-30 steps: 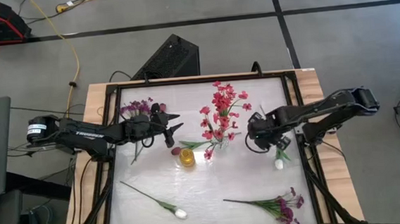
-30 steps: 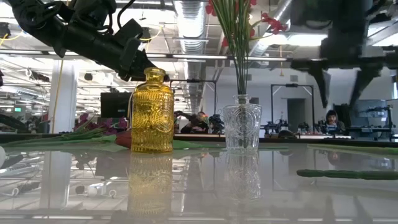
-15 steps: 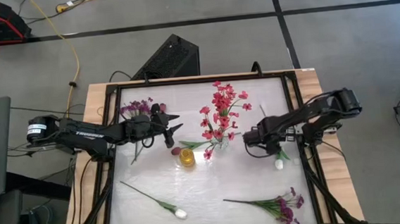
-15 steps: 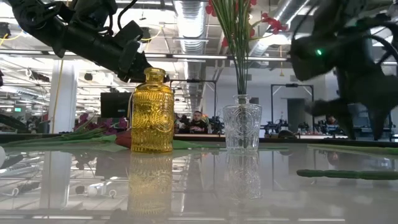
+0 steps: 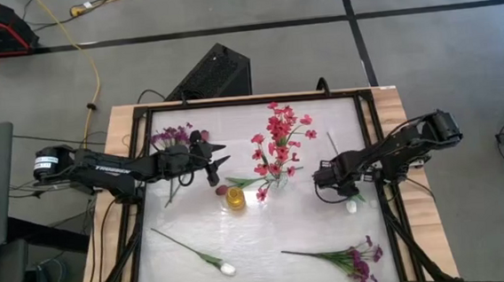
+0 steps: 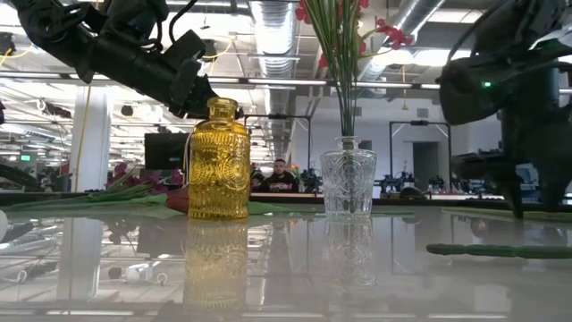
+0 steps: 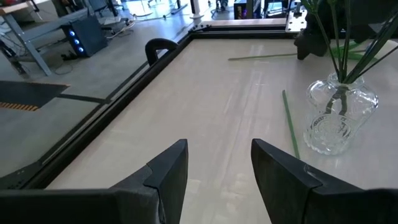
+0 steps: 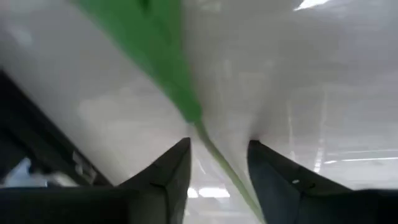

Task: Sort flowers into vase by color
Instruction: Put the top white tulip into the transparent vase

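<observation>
Our right gripper (image 8: 217, 165), fingers parted and empty, straddles a white-bud flower's green stem (image 8: 163, 68); we count two white-bud flowers, two purple sprays, two vases.

Table: white glossy top (image 5: 268, 238) inside a dark frame, with bare wood edges along the left and right sides.
Centre: a yellow glass bottle (image 5: 235, 197) stands upright just beside a clear glass vase (image 6: 349, 185) that holds red flowers (image 5: 279, 139).
Far left corner: a purple spray (image 5: 172, 136) lies flat on the top.
Near left: a white bud flower (image 5: 209, 260) lies diagonally, its bud toward the near edge.
Near right: a second purple spray (image 5: 354, 260) lies with its blossoms toward the right corner.
Right side: another white bud flower (image 5: 351, 206) lies near the frame.
</observation>
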